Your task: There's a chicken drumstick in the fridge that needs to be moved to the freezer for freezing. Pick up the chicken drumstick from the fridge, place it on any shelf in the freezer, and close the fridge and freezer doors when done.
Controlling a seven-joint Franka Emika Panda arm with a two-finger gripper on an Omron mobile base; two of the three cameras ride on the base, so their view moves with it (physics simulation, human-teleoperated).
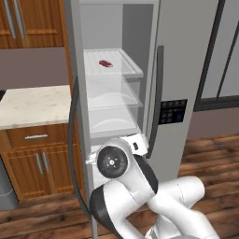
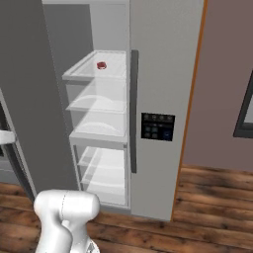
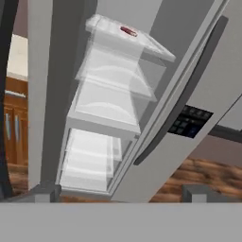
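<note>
Overhead-ish, from both base cameras: tall grey fridge [image 1: 186,70] with its left compartment open, right door shut. Left door [image 1: 74,116] swung out toward the robot, seen edge-on in left base view with a dark curved handle [image 1: 71,154].

Left base view shows a pale stone worktop [image 1: 32,105] on wood cabinets [image 1: 37,163] to the left of the open door, and a window frame [image 1: 219,56] at far right. Right base view alone shows a wood-trimmed wall [image 2: 227,84] right of the fridge. Dark control panel [image 2: 157,127] on the shut door appears in all three views. Plank floor [image 2: 207,197] below.

Inside the open compartment: clear shelves stacked, white bins lower down. Top shelf [image 1: 114,65] carries a small red item, the chicken drumstick [image 1: 105,63], lying near the shelf's middle, toward the back. Hand view shows it as a short reddish sliver [image 3: 128,31] with its long axis running roughly along the shelf's width; which end points where, too small to tell.

Claw [image 3: 120,193]: the two dark finger tips stand wide apart at the lower edge of hand view, spread, gripping nothing, touching nothing. It looks down into the open compartment from high, well apart from the drumstick.
</note>
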